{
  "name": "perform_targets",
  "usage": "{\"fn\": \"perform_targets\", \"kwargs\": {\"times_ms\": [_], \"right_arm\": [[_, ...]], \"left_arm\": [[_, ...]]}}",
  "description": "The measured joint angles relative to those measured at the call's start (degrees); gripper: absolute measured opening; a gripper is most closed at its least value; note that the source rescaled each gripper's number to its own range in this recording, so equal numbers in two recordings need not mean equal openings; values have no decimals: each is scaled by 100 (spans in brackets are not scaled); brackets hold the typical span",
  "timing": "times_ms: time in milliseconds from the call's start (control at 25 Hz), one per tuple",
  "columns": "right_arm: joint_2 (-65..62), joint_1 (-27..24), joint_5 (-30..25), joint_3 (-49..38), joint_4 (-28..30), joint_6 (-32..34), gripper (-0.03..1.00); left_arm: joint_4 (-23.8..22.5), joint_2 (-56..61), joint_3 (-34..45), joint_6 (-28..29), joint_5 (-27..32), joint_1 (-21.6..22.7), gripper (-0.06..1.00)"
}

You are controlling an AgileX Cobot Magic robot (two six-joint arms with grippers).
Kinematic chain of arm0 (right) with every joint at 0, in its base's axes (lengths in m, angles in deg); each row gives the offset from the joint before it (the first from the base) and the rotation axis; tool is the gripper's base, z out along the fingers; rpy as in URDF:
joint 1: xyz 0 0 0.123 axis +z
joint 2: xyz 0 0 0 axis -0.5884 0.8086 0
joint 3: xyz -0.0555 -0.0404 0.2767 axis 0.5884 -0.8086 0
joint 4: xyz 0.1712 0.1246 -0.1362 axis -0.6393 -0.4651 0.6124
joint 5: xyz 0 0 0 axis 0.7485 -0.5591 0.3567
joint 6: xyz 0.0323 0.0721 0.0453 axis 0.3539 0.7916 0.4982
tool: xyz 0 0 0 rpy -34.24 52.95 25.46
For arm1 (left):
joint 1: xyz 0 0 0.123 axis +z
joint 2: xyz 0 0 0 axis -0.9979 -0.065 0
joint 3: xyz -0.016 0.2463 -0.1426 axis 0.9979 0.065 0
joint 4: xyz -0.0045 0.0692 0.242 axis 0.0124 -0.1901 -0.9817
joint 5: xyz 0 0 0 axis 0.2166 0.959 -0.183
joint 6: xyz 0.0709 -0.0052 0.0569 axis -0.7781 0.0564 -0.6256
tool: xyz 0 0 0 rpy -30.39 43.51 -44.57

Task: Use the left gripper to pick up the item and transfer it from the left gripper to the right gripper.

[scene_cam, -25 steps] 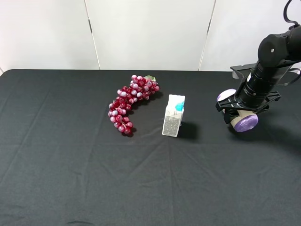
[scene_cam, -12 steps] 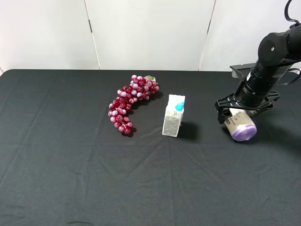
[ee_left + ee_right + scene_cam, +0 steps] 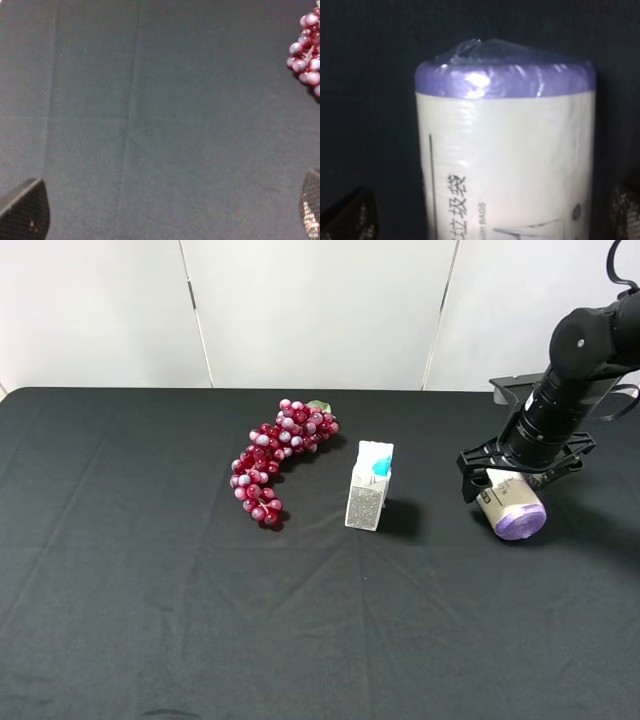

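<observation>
The item [image 3: 510, 506], a roll with lilac ends and a cream printed label, lies on the black cloth at the right, one purple end facing front. My right gripper [image 3: 510, 483] hovers just over it with its fingers spread to either side. In the right wrist view the roll [image 3: 505, 165] fills the gap between the two fingertips [image 3: 350, 217], with dark space on both sides, so the gripper [image 3: 490, 215] is open. My left gripper [image 3: 165, 212] is open and empty over bare cloth; its arm is out of the exterior high view.
A red grape bunch [image 3: 277, 458] lies at the table's middle back, and its edge shows in the left wrist view [image 3: 306, 50]. A white-and-grey carton with a blue top [image 3: 368, 485] stands between the grapes and the roll. White panels form the back wall.
The right gripper has let go of the roll. The roll, held crosswise a second ago, has turned and settled on the cloth. The gripper still sits at the same height.
</observation>
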Motion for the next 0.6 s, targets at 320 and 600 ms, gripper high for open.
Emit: {"fn": "perform_targets", "kwargs": {"times_ms": [320,600], "right_arm": [[-809,0,-361,0,-8,0,100],[-1782,0,-1150,0,-57,-2,100]], "left_arm": [[0,0,0,0,0,0,100],[0,0,0,0,0,0,100]]}}
